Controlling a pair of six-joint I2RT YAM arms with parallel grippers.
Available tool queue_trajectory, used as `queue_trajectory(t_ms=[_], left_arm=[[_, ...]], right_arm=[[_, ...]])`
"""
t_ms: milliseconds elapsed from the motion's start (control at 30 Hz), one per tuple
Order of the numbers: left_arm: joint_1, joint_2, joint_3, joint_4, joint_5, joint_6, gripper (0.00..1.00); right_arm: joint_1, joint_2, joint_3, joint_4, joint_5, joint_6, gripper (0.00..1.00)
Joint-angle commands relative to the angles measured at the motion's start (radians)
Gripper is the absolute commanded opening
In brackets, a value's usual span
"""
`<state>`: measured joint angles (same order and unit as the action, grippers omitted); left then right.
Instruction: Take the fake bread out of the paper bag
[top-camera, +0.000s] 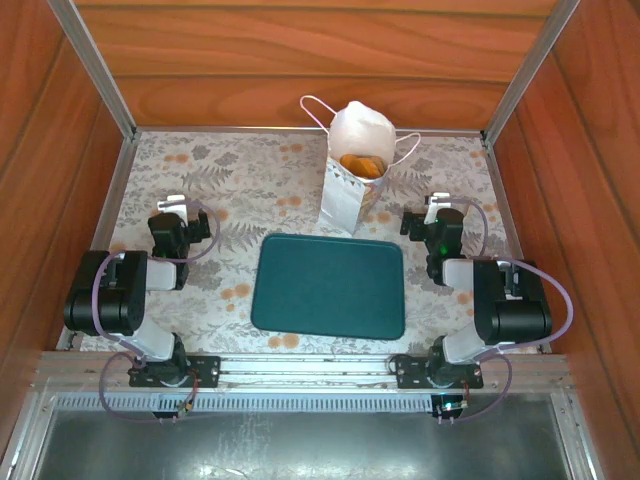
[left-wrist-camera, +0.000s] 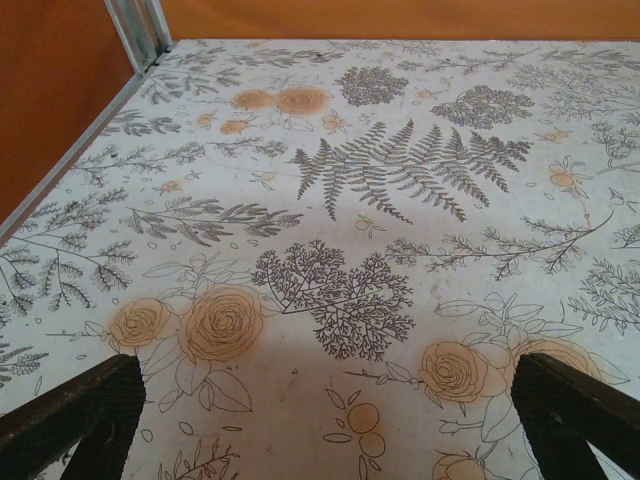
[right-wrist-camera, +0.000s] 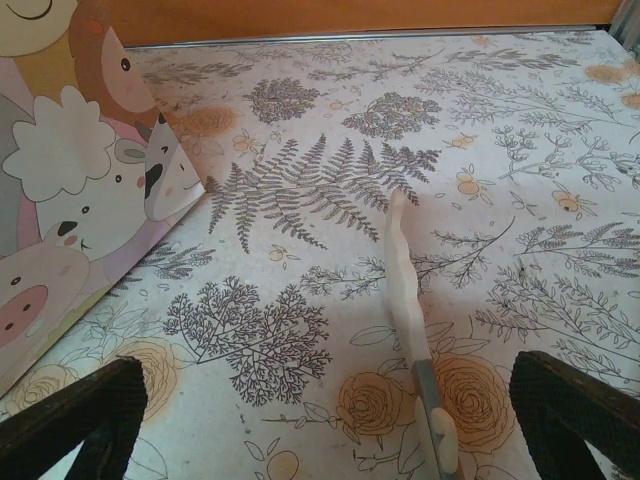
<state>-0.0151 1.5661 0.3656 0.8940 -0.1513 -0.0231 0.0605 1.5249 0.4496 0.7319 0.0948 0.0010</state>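
Note:
The white paper bag (top-camera: 345, 190) stands upright at the back middle of the table, its mouth open and cord handles (top-camera: 408, 148) splayed out. Golden-brown fake bread (top-camera: 362, 165) shows inside the mouth. In the right wrist view the bag's side (right-wrist-camera: 70, 180), printed with cartoon animals, is at the left. My left gripper (top-camera: 180, 218) (left-wrist-camera: 325, 400) rests open over the floral table, well left of the bag. My right gripper (top-camera: 432, 215) (right-wrist-camera: 320, 400) is open just right of the bag, nothing between its fingers (right-wrist-camera: 80, 410).
A dark green tray (top-camera: 330, 285) lies in front of the bag, between the two arms. A thin white wavy strip (right-wrist-camera: 402, 280) with a grey section runs across the floral cloth (left-wrist-camera: 400, 230) between my right fingers. Wooden walls and metal rails (top-camera: 100, 70) enclose the table.

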Motion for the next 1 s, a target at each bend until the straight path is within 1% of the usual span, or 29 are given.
queue_trajectory(t_ms=[0,467,533,967], left_arm=[[-0.001,-0.003,0.017,-0.007,0.013,0.006,1.00],[0.000,-0.004,0.018,-0.007,0.014,0.006,1.00],[0.017,0.000,0.019,-0.007,0.042,-0.009,1.00],[0.017,0.001,0.021,-0.008,0.043,-0.006,1.00]], right_arm=[[-0.011,0.008,0.018,-0.006,-0.016,-0.013,1.00],[-0.011,0.007,0.019,-0.006,-0.016,-0.013,1.00],[-0.011,0.008,0.018,-0.006,-0.016,-0.013,1.00],[-0.027,0.012,0.029,-0.022,-0.041,-0.003,1.00]])
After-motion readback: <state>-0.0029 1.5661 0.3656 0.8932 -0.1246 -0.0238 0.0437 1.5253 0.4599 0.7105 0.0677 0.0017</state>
